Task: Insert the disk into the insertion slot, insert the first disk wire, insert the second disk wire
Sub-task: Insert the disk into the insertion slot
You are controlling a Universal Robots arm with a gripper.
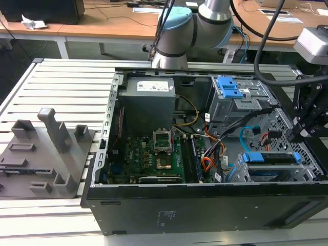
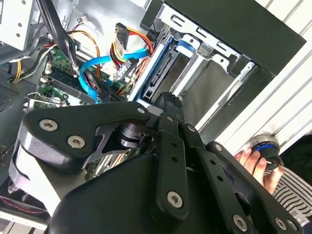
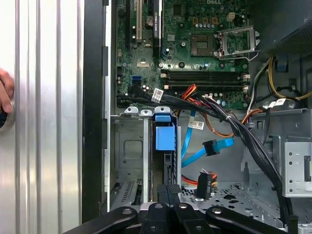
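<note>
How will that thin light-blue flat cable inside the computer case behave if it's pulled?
The thin light-blue flat cable is probably floppy yet springy, since it arcs in a free loop. Likely light, being so thin. Its plug end may swing.

Placed by the exterior view's clock, I log:
- Open black steel computer case (image 1: 205,205) on slatted aluminium table (image 1: 61,82).
- Grey moulded plastic fixture (image 1: 46,154) outside the case, 9 o'clock.
- Grey boxy power supply (image 1: 148,102) inside, 12 o'clock.
- Green motherboard (image 1: 143,159) at its 6.
- Silver blue-framed disk (image 1: 271,157) in perforated sheet-metal insertion slot (image 1: 237,171), 4 o'clock.
- Light-blue flat cable loop (image 1: 241,139) at the disk's 11.
</note>
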